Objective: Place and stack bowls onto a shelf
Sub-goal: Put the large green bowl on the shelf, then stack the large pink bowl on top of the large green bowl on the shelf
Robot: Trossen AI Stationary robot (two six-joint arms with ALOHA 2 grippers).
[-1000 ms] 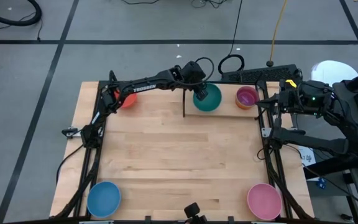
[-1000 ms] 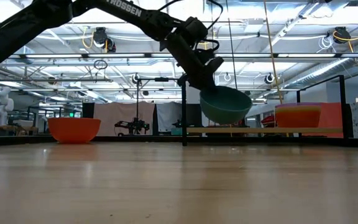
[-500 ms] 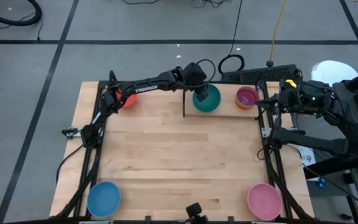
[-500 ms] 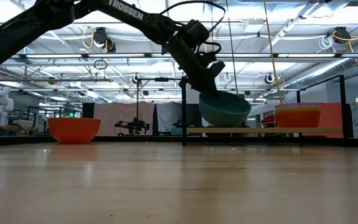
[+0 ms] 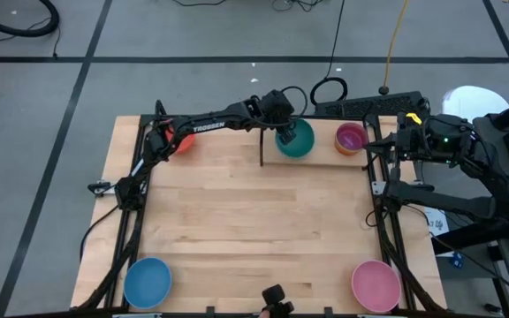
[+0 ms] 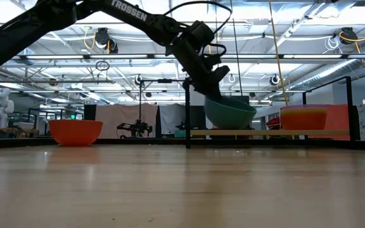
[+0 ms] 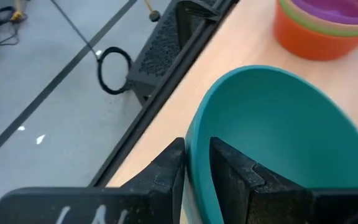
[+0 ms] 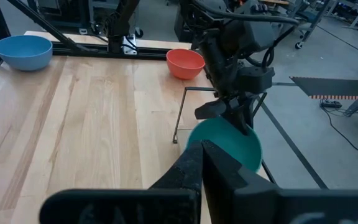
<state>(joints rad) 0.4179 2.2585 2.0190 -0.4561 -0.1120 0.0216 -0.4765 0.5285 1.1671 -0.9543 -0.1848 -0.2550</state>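
Fingers of the left gripper (image 7: 195, 180) are clamped on the rim of the teal bowl (image 7: 278, 143), one finger outside the wall and one inside, with only the thin plastic edge between them. In the low view the left gripper comes down at a slant onto the far-left edge of the teal bowl (image 6: 230, 113), which sits tilted just over the shelf (image 6: 271, 133); whether its base touches the board cannot be told from that angle. From above, the teal bowl (image 5: 295, 138) lies at the far edge of the table (image 5: 254, 230), just beside the shelf's tall black post (image 5: 262, 148), and the arm's wrist covers its left rim.

Near it on the shelf stands a stack of small bowls (image 5: 351, 137), orange outermost and purple on top; in the left wrist view the stack of small bowls (image 7: 325, 28) is cut off by the frame edge, and the layers between are hard to count.

A red-orange bowl (image 5: 180, 139) rests at the far left of the table, partly hidden under the left arm. A blue bowl (image 5: 148, 281) and a pink bowl (image 5: 376, 284) sit at the near corners, well apart.

The right gripper (image 8: 202, 163) waits above the table's right side, fingers pressed together and holding nothing.
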